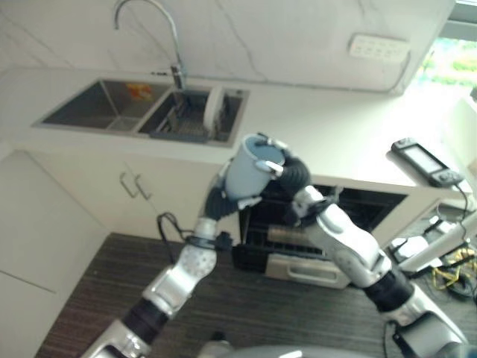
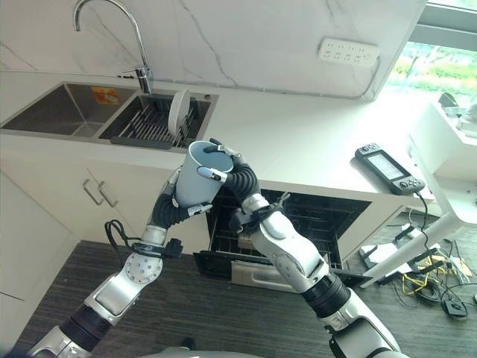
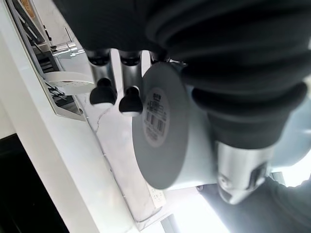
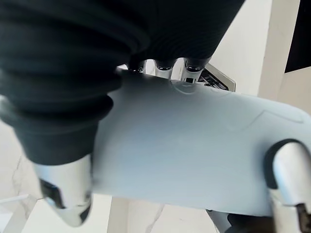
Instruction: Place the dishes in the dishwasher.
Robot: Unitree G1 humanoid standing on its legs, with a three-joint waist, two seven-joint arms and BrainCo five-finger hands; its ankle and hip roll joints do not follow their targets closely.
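A light blue cup (image 1: 246, 168) hangs in the air in front of the counter edge, above the open dishwasher (image 1: 298, 253), mouth tilted up. My left hand (image 1: 218, 200) comes up from below and grips it round the base; its fingers (image 3: 103, 92) lie beside the labelled bottom (image 3: 160, 126) and its thumb (image 3: 238, 179) on the other side. My right hand (image 1: 294, 175) reaches in from the right, with its fingers (image 2: 212, 175) curled over the rim and side of the cup (image 4: 194, 150). A white plate (image 2: 177, 112) stands on edge in the sink rack (image 2: 145, 123).
The dishwasher's dark lower rack (image 2: 246, 253) is pulled out over the dark floor. A double sink (image 1: 97, 104) with a tall faucet (image 1: 175, 45) sits at the back left. A black handheld device (image 1: 425, 160) lies on the white counter at the right.
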